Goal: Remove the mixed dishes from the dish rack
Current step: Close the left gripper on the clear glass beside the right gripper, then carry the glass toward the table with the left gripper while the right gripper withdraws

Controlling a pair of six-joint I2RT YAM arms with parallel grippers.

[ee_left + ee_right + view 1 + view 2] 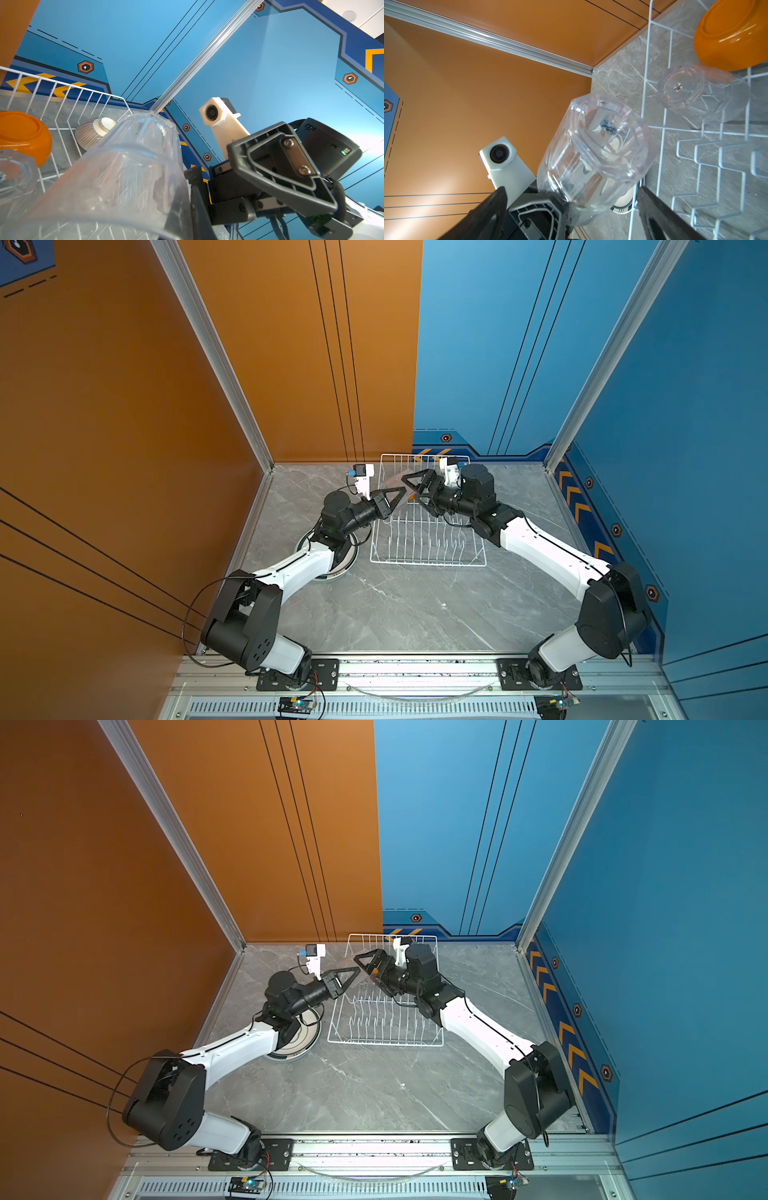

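A clear glass (124, 166) hangs tilted over the left far corner of the white wire dish rack (428, 562) (386, 1043). My left gripper (193, 212) (400, 492) is shut on its rim, one finger inside the glass and one outside. My right gripper (571, 216) (411, 488) stands open around the same glass (596, 149), and its fingertips (660, 216) are apart from the glass wall. Inside the rack lie an upturned orange bowl (22, 133) (733, 35), a ribbed-line bowl (89, 133) and another clear glass (685, 93) (14, 176).
A stack of white plates (332, 568) (295, 1048) with a dark rim sits on the grey marble table left of the rack, partly under my left arm. Orange and blue walls enclose the table at the back and sides. Rows of upright prongs (419, 535) fill the rack's near half.
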